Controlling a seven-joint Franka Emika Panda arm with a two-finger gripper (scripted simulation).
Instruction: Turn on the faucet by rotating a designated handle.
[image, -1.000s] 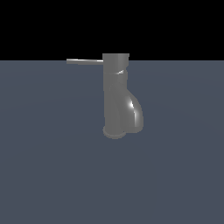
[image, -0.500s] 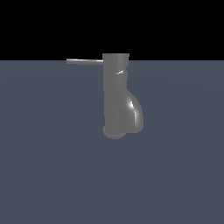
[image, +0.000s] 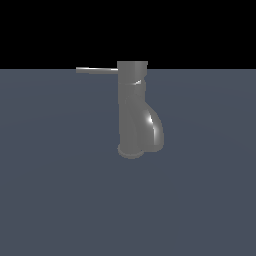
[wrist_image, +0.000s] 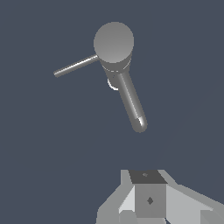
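Faucet (image: 134, 112) stands mid-frame on the grey surface (image: 50, 200); handle (image: 97, 70) juts toward the exterior view's left; claw (wrist_image: 151, 205) well apart, open or closed I cannot tell; risk: thin rod slips off the claw's fingers.

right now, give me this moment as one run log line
faucet: upright | handle: sticks out to exterior view's left, untouched | gripper: apart from faucet, jaw state unclear | step: handle not yet reached

Gripper (wrist_image: 151, 205): angular grey and off-white faceted housing; darker central block bearing two small diamond-shaped marks.
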